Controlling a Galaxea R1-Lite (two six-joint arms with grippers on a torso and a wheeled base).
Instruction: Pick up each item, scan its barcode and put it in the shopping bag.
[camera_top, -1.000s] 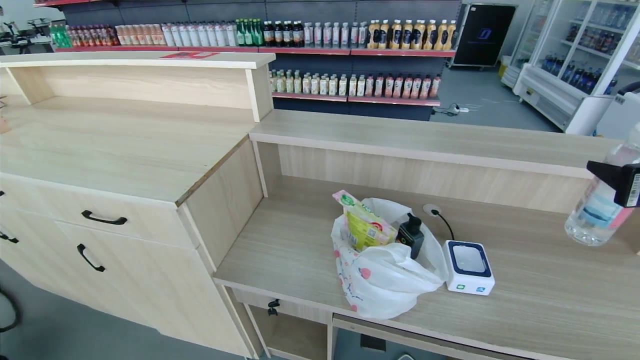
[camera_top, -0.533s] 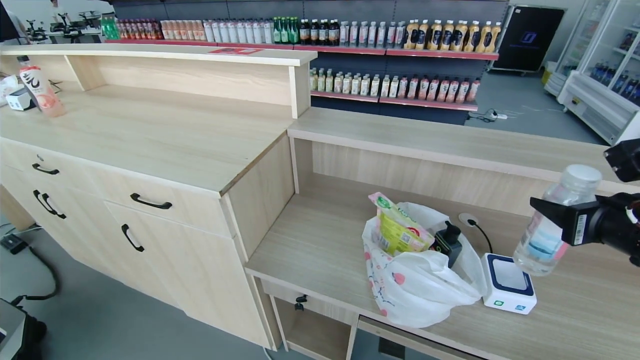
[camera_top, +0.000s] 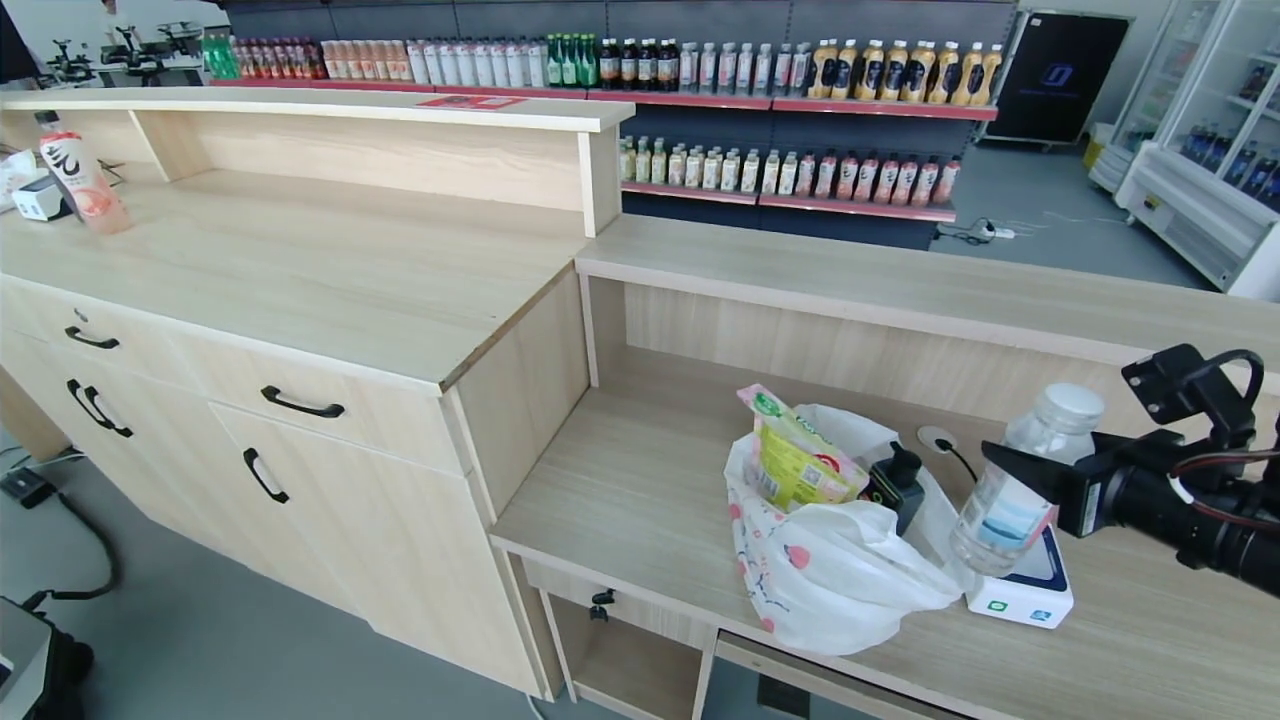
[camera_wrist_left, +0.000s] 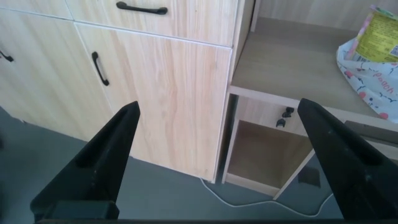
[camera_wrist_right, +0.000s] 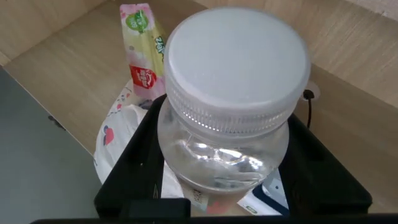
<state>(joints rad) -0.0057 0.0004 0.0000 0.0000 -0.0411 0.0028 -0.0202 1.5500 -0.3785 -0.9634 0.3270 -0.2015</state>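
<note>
Right tool (camera_top: 1020, 482) pinched a clear water bottle (camera_top: 1005, 505) at mid-body. White cap up, bottle tilted a bit. The bottle hung over the white scanner (camera_top: 1020, 598), just beside the shopping bag (camera_top: 830, 580); couldn't tell if its base touched the scanner.

Left tool (camera_wrist_left: 217, 106) was spread wide and held nothing, raised in front of the cabinet doors (camera_wrist_left: 155, 93).

The lower counter (camera_top: 620, 480) had bare room on the robot's left of the bag. It was walled by the back panel and by the side of the taller counter (camera_top: 300, 270). The bag sat close to the front edge, the scanner touching it on the right side.

A green-yellow snack pouch (camera_top: 795, 450) and a dark pump bottle (camera_top: 895, 485) stuck out of the bag. A black cable (camera_top: 958, 458) ran from a hole behind the scanner.

On the taller counter, far left, stood a pink-labelled drink bottle (camera_top: 80, 170) next to a small white device (camera_top: 40, 197). Drink shelves (camera_top: 760, 100) were behind.

The water bottle's label was blue and pink, print too small to read. Small green and blue marks were on the scanner's front.
</note>
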